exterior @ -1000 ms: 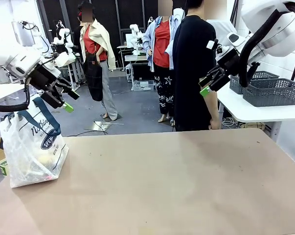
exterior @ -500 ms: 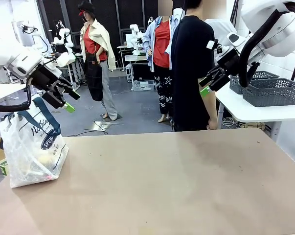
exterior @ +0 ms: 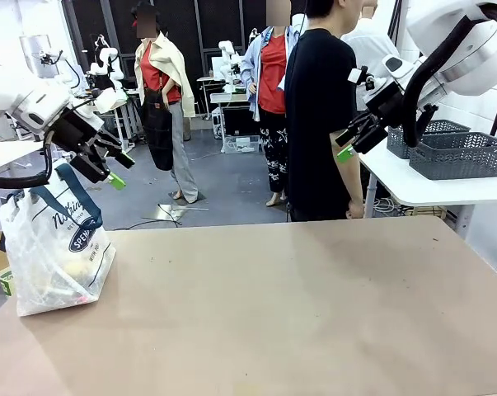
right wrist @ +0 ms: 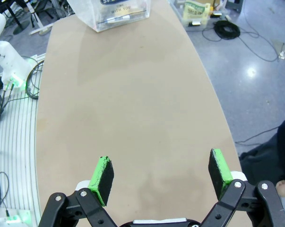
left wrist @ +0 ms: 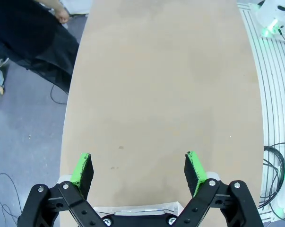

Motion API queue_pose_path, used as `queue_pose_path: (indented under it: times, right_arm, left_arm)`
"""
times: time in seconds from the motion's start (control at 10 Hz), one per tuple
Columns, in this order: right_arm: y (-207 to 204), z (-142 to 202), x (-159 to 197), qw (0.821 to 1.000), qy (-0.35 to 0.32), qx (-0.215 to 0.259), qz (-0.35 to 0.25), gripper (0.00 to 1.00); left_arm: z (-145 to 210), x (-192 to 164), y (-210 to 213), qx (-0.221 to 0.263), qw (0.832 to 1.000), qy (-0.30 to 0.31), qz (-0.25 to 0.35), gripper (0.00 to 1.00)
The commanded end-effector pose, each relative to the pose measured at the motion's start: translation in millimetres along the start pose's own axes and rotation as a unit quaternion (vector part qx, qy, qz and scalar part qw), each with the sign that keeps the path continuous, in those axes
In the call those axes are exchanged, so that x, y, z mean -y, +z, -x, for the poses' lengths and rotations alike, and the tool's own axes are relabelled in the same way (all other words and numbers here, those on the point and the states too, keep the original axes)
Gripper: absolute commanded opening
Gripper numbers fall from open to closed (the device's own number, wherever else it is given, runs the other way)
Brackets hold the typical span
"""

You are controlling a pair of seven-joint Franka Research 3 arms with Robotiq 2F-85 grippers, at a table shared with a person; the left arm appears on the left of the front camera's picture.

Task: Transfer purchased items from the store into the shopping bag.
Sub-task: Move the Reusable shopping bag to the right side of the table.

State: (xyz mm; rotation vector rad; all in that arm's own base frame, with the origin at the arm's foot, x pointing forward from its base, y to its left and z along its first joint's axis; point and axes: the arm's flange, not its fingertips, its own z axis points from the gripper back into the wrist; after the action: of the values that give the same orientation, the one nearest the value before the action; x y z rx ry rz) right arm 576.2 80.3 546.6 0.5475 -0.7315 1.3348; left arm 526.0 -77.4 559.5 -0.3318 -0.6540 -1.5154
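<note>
Shopping bag (exterior: pixel 54 252) standing at the left end of the table (exterior: pixel 297 305), sagging a little, blue handles (exterior: pixel 71 198) flopped up and over its mouth. Goods (exterior: pixel 63 280) already lying inside, a yellowish lump and pale pieces showing through the cloudy plastic; too blurred to count. From the right wrist camera, bag (right wrist: pixel 116 12) sitting at the far end of the tabletop, lettering just readable on its face.

Left gripper (exterior: pixel 116 167) hanging in the air just above and to the right of the bag, fingers (left wrist: pixel 82 170) spread wide, nothing between them, bare tabletop beneath. Right gripper (exterior: pixel 347 140) well apart from the bag, raised over the table's far right corner, fingers (right wrist: pixel 103 178) likewise spread wide and empty.

Grey baskets (exterior: pixel 458 155) parked on a white side table (exterior: pixel 413 186) beyond the far right corner, off the main table altogether. Contents impossible to make out from here. Person (exterior: pixel 318 115) in a black shirt standing between the table's far edge and those baskets, one hand (exterior: pixel 357 210) down by the edge.

Judging the bag: thin, soft, light, likely slippery film, apt to collapse or skid if nudged on the side. Best taken by the blue straps, firmer webbing, rather than by pinching the plastic wall. Anything dropped in wants a clear line through the mouth, handles held aside. Goods inside look small and light, probably easy to crush the bag shape around.
</note>
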Motion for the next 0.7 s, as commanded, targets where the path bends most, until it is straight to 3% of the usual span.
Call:
queue_pose_path:
  times: [0.0, 0.6]
  right_arm:
    - [-2.2, 2.5, -4.8, 1.0, -0.002, -0.002, 0.002, 1.0]
    - [-2.2, 2.5, -4.8, 1.0, -0.002, -0.002, 0.002, 1.0]
  left_arm:
    - [1.1, 0.1, 1.9, -0.001, 1.0, -0.009, 0.001, 1.0]
    - [1.1, 0.1, 1.9, -0.001, 1.0, -0.009, 0.001, 1.0]
